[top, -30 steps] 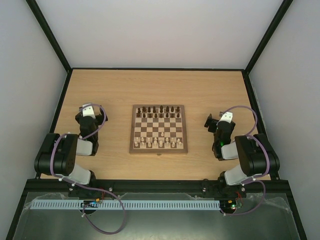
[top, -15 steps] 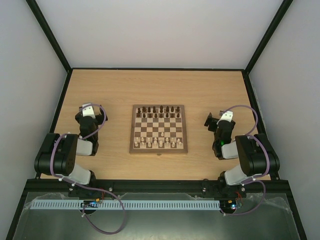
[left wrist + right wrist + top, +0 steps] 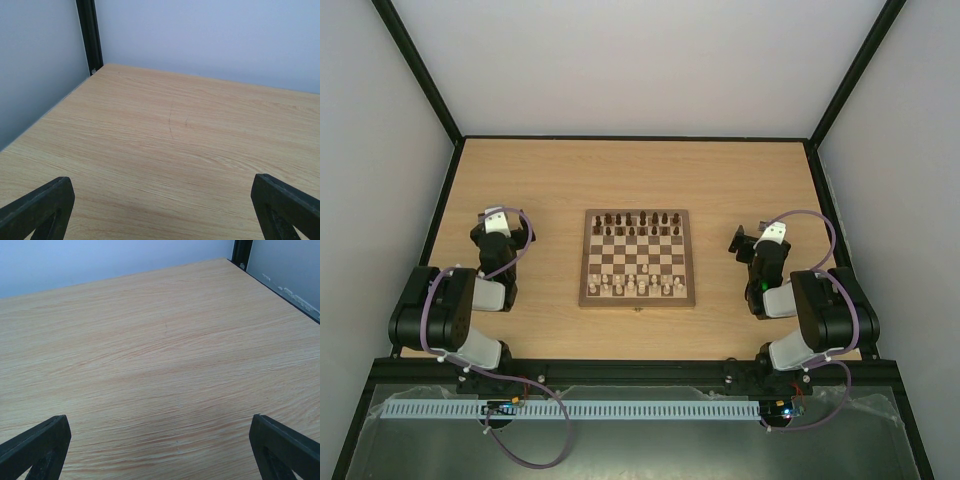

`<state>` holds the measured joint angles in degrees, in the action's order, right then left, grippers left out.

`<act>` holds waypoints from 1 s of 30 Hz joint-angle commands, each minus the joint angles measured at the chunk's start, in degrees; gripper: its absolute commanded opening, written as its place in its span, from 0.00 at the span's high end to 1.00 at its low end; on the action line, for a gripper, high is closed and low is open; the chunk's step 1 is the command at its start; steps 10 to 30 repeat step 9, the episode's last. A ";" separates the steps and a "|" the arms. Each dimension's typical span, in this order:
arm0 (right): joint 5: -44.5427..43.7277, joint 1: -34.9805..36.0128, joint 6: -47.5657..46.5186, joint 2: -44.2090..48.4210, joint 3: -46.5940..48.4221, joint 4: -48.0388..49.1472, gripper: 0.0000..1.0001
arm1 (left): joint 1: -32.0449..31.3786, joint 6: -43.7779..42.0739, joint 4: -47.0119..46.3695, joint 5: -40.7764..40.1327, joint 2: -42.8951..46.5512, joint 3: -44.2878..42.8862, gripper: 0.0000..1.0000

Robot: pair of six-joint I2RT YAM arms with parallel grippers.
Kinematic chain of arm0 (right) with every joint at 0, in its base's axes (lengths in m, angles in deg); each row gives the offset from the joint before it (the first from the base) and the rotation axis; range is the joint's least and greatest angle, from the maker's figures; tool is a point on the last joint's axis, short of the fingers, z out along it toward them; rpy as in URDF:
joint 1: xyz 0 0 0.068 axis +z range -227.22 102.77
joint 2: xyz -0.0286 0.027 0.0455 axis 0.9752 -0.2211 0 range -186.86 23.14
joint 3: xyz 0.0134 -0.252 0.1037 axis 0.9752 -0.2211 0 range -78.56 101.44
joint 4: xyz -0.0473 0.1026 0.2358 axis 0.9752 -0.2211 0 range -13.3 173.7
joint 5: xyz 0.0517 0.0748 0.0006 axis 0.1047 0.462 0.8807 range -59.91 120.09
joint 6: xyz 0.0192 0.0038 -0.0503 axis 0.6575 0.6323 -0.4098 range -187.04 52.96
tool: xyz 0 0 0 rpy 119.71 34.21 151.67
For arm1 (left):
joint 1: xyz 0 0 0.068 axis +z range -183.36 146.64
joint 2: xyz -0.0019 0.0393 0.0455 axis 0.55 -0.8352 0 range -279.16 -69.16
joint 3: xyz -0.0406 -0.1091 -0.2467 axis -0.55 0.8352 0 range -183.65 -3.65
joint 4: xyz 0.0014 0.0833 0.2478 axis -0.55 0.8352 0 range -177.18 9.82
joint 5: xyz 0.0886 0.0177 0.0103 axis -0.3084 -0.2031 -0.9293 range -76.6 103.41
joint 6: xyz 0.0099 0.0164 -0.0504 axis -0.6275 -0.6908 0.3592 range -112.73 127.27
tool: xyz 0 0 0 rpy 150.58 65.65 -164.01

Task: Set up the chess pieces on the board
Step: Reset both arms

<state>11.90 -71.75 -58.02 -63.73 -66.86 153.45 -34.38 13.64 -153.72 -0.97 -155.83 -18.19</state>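
Board [image 3: 638, 262] centre table [image 3: 550, 175] (chess pieces [image 3: 643, 217] far rows).

Top view high, looking down on whole table [image 3: 550, 175], wrist views low, close, facing its far side

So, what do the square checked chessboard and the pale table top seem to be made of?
The square chessboard with dark brown and cream checks looks wooden, with a brown wood-coloured border; its finish is too small to judge. The pale tan table top shows long wood grain streaks and a smooth, matt surface: probably laminate or veneer, possibly solid wood.
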 commanded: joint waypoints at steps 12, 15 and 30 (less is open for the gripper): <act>-0.41 -0.30 -0.31 -0.15 0.93 2.48 0.01 | -0.21 -0.57 -3.51 0.04 -0.25 0.22 0.00; -0.41 -0.30 -0.31 -0.15 0.93 2.48 0.01 | -0.21 -0.57 -3.51 0.04 -0.25 0.22 0.00; -0.41 -0.30 -0.31 -0.15 0.93 2.48 0.01 | -0.21 -0.57 -3.51 0.04 -0.25 0.22 0.00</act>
